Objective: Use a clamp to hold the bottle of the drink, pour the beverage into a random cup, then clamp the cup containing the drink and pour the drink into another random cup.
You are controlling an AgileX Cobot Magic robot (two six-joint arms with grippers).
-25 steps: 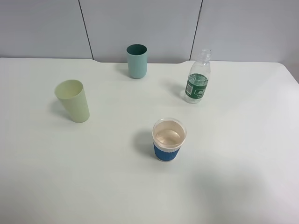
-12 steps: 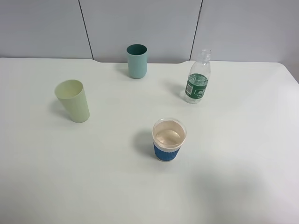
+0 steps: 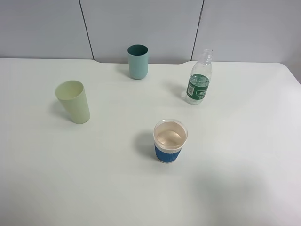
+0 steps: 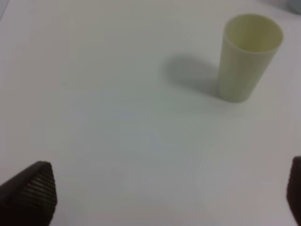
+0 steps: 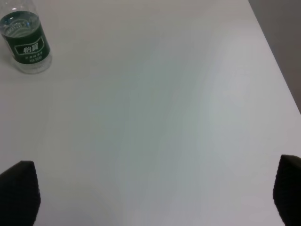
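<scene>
The pale yellow-green cup (image 3: 73, 101) stands upright at the left of the table, and no liquid shows in it. In the left wrist view this cup (image 4: 249, 56) is well ahead of my left gripper (image 4: 164, 193), which is open with only bare table between its fingertips (image 4: 33, 188). The uncapped bottle (image 3: 199, 80) stands at the back right. It appears in the right wrist view as the bottle (image 5: 26, 42), far from my open, empty right gripper (image 5: 154, 188). The blue-sleeved white cup (image 3: 170, 141) sits in the middle with clear beverage (image 3: 169, 137) inside. Neither arm shows in the exterior high view.
A darker teal tumbler (image 3: 138, 61) stands upright at the back centre near the wall. The white table (image 3: 235, 165) ends at its right edge (image 5: 277, 70), seen in the right wrist view. Grey wall panels run behind the table.
</scene>
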